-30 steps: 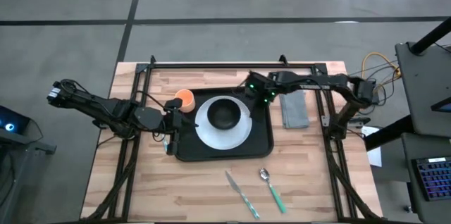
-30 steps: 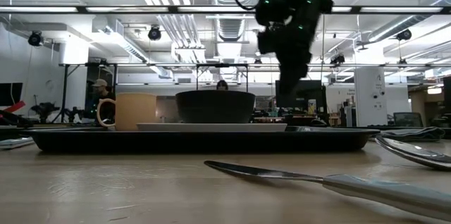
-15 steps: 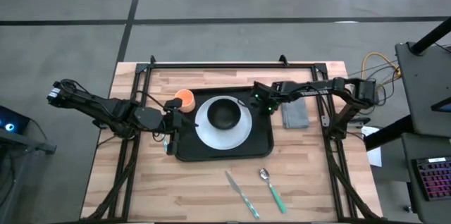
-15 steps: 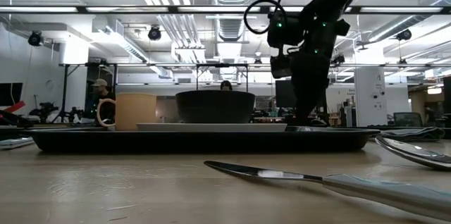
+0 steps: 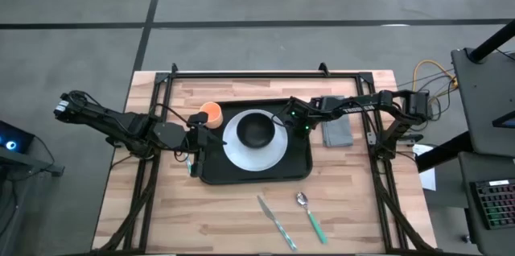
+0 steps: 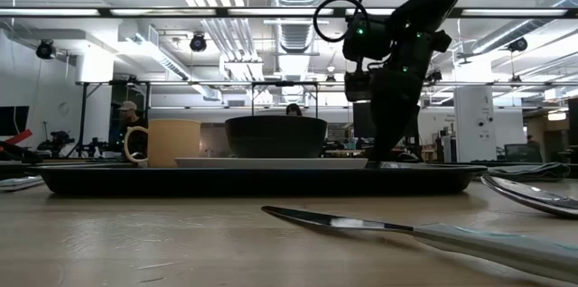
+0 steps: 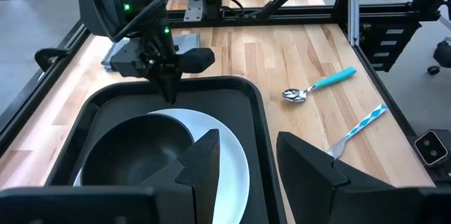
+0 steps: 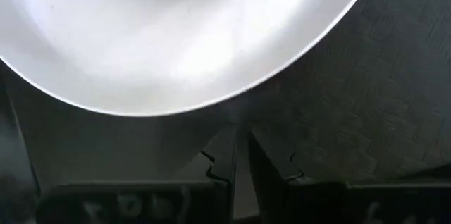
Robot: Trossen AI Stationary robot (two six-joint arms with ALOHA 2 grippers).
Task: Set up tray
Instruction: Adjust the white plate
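The tray (image 5: 299, 163) sits mid-table with its long axis running left to right across my view, carrying the white plate (image 5: 269, 153) and the black bowl (image 5: 257, 130), with the orange cup (image 5: 210, 112) at its back-left corner. My right gripper (image 5: 287, 121) is down at the tray's right side, fingertips on or just above the tray floor right beside the plate's rim; the right wrist view shows the two fingers (image 8: 224, 155) nearly closed, only a thin slit between them and nothing in it. So the tray lies directly beneath that gripper and the plate just to its left. My left gripper (image 7: 246, 155) hovers high over the tray's left edge, fingers spread, pointing along the long axis. The grey napkin (image 5: 338, 132), spoon (image 5: 309, 212) and knife (image 5: 276, 222) lie off the tray.
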